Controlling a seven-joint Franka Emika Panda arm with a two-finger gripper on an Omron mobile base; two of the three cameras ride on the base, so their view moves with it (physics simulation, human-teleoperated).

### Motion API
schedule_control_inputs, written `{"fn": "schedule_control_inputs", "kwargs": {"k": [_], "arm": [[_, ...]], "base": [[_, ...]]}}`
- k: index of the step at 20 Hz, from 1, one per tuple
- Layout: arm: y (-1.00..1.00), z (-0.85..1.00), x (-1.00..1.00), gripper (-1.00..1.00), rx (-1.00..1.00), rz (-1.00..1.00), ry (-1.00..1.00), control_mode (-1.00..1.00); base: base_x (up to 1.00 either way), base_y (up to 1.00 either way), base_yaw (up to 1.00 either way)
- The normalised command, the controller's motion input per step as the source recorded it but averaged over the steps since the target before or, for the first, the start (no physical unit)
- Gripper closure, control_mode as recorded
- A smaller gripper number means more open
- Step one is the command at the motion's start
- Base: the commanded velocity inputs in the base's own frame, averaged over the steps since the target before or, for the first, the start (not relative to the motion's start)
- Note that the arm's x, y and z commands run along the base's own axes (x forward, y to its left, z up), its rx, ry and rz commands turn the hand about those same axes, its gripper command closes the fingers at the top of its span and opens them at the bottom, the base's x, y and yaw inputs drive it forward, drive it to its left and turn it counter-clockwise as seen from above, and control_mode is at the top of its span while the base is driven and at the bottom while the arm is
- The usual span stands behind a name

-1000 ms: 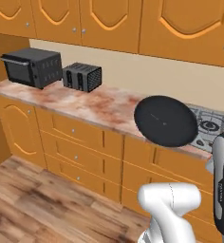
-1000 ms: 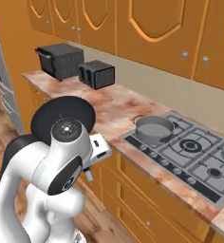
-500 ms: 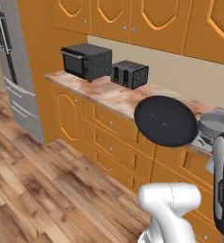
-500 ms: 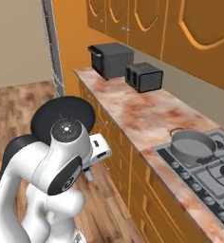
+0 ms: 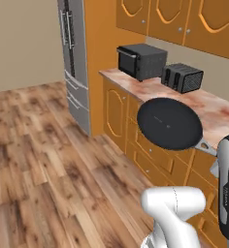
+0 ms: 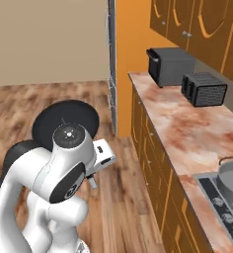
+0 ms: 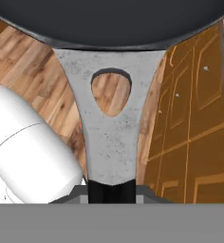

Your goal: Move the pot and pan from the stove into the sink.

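Swinging leftward with the base since the earlier frames, so that the whole scene is sliding across both base views: fridge (image 5: 75,58) and wood floor (image 5: 43,160) now entering at left, microwave (image 5: 141,60) and toaster (image 5: 182,77) shifting right along the desk (image 5: 208,109), stove (image 6: 224,202) now sitting at the lower right edge of the right base view. Relative to the arm, pan (image 5: 170,123) keeping its place, so the change reading as camera travel, not as motion of the kitchen things. Fingers (image 7: 111,190) closing on the grey handle (image 7: 111,142) of the pan, shut tight around its end. Handle running straight away from the fingers, long axis in line with the hand, black disc riding at the far end, held roughly level, clear of the desk and out over the floor in front of the cabinets (image 5: 131,126). Pot (image 6: 232,180) sitting on the stove, well apart from the hand, not yet being carried. Sink not appearing in these frames; judging from that, coming move calling for more driving before lowering, with the disc leading and the handle trailing toward the hand.
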Motion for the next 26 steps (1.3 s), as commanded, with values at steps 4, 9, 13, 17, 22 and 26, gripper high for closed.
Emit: {"fn": "schedule_control_inputs", "kwargs": {"k": [4,9,13,17,22,26], "arm": [[0.0,0.0,0.0,1.0,0.0,0.0,0.0,1.0],[0.0,0.0,0.0,1.0,0.0,0.0,0.0,1.0],[0.0,0.0,0.0,1.0,0.0,0.0,0.0,1.0],[0.0,0.0,0.0,1.0,0.0,0.0,0.0,1.0],[0.0,0.0,0.0,1.0,0.0,0.0,0.0,1.0],[0.0,0.0,0.0,1.0,0.0,0.0,0.0,1.0]], "base": [[-0.04,-0.05,0.49],[-0.03,-0.05,0.49],[-0.02,-0.05,0.49],[-0.01,-0.07,0.48],[0.0,-0.11,0.18],[0.04,0.0,0.0]]}}
